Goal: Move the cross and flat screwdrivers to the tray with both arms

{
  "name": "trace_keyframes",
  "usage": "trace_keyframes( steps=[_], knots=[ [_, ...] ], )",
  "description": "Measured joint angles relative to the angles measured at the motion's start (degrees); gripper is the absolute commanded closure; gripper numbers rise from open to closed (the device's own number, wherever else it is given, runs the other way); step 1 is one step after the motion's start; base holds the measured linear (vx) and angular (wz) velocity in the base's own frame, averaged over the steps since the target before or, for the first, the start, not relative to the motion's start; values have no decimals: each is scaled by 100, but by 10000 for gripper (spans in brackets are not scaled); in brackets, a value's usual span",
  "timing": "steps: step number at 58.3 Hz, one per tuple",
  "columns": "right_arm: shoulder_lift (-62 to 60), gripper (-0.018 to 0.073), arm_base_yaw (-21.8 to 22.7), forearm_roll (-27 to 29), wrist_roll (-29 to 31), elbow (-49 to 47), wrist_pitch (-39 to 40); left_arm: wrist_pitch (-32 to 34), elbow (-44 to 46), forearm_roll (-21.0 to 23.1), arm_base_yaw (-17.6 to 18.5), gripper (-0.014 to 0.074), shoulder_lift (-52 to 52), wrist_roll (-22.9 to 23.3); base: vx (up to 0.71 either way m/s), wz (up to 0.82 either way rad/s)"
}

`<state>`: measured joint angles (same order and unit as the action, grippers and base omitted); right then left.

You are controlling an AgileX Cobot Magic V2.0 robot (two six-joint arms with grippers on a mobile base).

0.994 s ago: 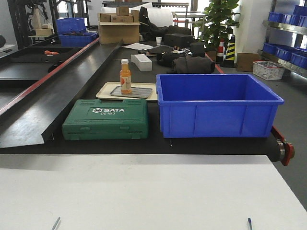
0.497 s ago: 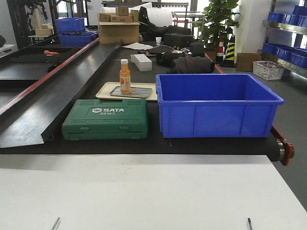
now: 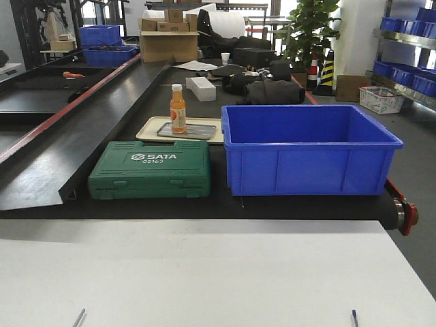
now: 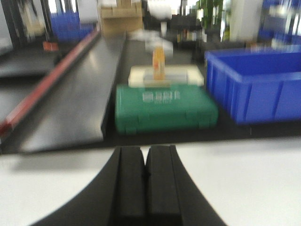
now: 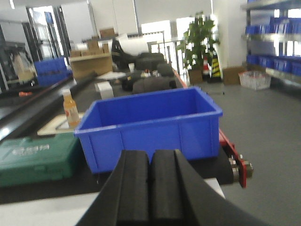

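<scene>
The cross and flat screwdrivers are out of view, and so is the tray. In the left wrist view my left gripper (image 4: 145, 153) hangs over the bare white table (image 4: 244, 174), jaws pressed together with nothing between them. The right wrist view shows my right gripper (image 5: 151, 157) likewise shut and empty, short of the table's far edge and facing the blue bin (image 5: 150, 125). In the front view neither gripper shows; only two thin tips (image 3: 80, 317) (image 3: 354, 317) poke in at the bottom edge.
Beyond the white table (image 3: 204, 272) runs a black conveyor with a green SATA case (image 3: 150, 169), a deep blue bin (image 3: 308, 150), and a cream tray (image 3: 153, 129) carrying an orange bottle (image 3: 178, 109) and a small grey plate. A sloped black ramp (image 3: 82, 136) lies left.
</scene>
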<state>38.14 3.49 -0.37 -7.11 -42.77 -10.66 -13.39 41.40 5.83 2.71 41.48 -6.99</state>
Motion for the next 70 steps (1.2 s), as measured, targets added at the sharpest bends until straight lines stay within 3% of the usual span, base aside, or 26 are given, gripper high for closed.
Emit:
trace_keyframes(
  steps=[9, 16, 21, 29, 40, 54, 70],
  knots=[
    [381, 396, 0, 37, 438, 0, -721, -349, 0, 0, 0, 437, 613, 0, 0, 0],
    [523, 175, 0, 129, 783, 0, -1073, -378, 0, 0, 0, 286, 918, 0, 0, 0],
    [591, 13, 0, 245, 846, 0, -1069, -451, 0, 21, 0, 181, 1107, 4, 0, 0],
    [711, -121, 0, 766, 835, 0, -796, -629, 0, 316, 0, 91, 1444, 23, 0, 0],
    [1069, -113, 0, 1456, 1041, -71, -766, -1111, 187, 760, 0, 76, 2127, -175, 0, 0],
    [2472, -22, 0, 1560, 1466, -1209, -2668, -2748, 1354, 796, 0, 76, 3198, -366, 0, 0],
    [4245, 50, 0, 1527, 1396, -2137, -3960, -2997, 1412, 316, 2, 77, 4042, -373, 0, 0]
  ],
)
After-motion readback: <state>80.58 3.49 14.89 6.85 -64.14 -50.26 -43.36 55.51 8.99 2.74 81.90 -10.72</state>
